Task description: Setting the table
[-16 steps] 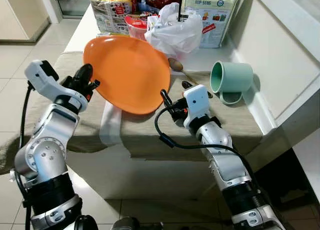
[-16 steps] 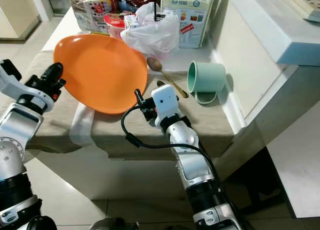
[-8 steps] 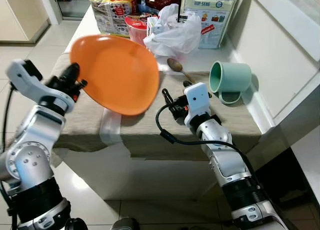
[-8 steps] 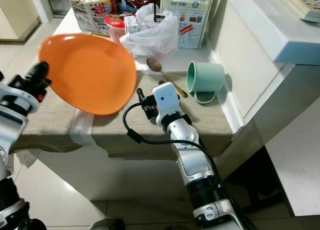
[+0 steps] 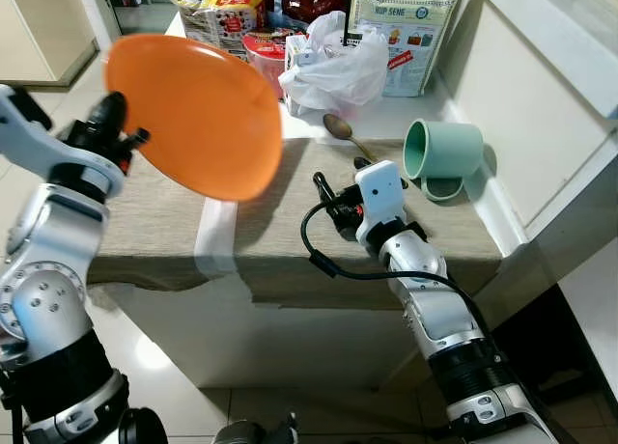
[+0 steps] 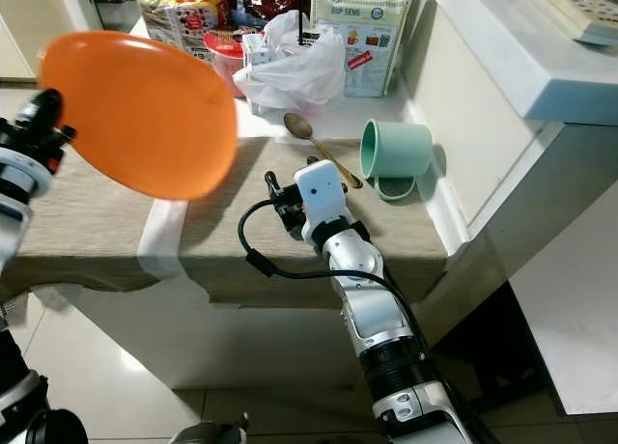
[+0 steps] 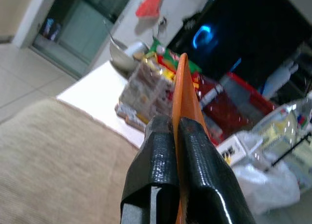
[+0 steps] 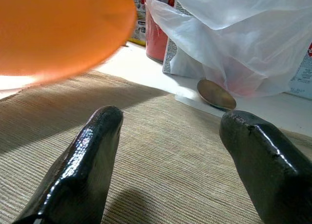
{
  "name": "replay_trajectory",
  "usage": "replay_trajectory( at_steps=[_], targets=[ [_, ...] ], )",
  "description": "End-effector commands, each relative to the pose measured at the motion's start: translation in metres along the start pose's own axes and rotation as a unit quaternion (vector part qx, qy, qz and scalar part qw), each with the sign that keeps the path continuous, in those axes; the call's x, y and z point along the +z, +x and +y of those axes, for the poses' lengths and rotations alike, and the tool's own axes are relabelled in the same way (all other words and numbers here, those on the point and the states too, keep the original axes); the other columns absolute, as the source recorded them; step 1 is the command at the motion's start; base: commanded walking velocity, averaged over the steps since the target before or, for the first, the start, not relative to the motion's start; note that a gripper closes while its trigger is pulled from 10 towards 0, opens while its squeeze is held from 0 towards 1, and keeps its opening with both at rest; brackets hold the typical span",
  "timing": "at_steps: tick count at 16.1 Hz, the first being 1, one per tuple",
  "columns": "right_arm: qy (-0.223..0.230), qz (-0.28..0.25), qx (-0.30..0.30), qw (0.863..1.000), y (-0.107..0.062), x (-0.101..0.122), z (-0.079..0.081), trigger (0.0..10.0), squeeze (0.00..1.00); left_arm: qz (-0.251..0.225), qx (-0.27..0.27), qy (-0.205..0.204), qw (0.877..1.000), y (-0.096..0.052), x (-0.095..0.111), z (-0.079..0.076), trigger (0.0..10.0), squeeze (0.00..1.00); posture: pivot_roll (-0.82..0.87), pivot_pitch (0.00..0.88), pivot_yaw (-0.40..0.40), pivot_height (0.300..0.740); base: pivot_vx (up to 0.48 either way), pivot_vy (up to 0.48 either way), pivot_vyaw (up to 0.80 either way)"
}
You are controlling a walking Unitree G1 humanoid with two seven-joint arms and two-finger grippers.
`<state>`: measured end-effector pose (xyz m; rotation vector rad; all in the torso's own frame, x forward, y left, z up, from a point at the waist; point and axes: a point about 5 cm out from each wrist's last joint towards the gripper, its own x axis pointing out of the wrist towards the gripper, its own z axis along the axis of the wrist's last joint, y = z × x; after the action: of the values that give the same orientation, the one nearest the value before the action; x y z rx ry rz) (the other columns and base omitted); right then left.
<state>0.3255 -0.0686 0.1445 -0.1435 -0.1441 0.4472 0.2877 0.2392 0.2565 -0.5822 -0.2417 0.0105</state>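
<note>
Your left gripper [image 7: 176, 136] has its fingers [image 7: 204, 160] clamped on the plate [image 5: 193, 111] rim, holding it tilted in the air above the bench [image 5: 164, 222]. Your right gripper [image 8: 170, 151] rests on the cloth, fingers spread, empty. Spoon [image 5: 340, 128] and cup [image 5: 442, 151] unplaced; setting barely begun.

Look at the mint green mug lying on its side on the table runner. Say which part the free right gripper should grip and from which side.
The mint green mug lies tipped, its mouth facing the right gripper, its handle flat underneath. The open rim probably suits best: come in level from the robot's left, one finger inside the mouth, one outside. The right gripper's fingers are already spread open.
</note>
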Motion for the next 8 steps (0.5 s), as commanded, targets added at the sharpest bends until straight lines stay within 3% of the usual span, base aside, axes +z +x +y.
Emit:
replay_trajectory(
  at_steps=[1, 6, 8],
  targets=[
    [0.002, 0.033, 0.0, 0.999, -0.004, -0.015, 0.0, 10.0, 0.0, -0.034, -0.017, -0.007, 0.999, 0.001, 0.013, -0.008, 0.0, 0.0, 0.02, 0.058, -0.016, 0.74, 0.0, 0.0, 0.0],
    [0.006, 0.021, 0.003, 1.0, 0.004, -0.006, -0.005, 10.0, 0.0, -0.045, -0.01, -0.061, 0.997, 0.002, 0.007, -0.009, 0.0, 0.0, 0.02, 0.044, -0.042, 0.74, 0.0, 0.0, 0.0],
    [0.044, 0.009, 0.008, 0.999, 0.01, 0.003, -0.005, 10.0, 0.0, -0.059, -0.011, -0.098, 0.993, 0.003, 0.012, -0.013, 0.0, 0.0, 0.03, 0.038, -0.046, 0.74, 0.0, 0.0, 0.0]
  ],
)
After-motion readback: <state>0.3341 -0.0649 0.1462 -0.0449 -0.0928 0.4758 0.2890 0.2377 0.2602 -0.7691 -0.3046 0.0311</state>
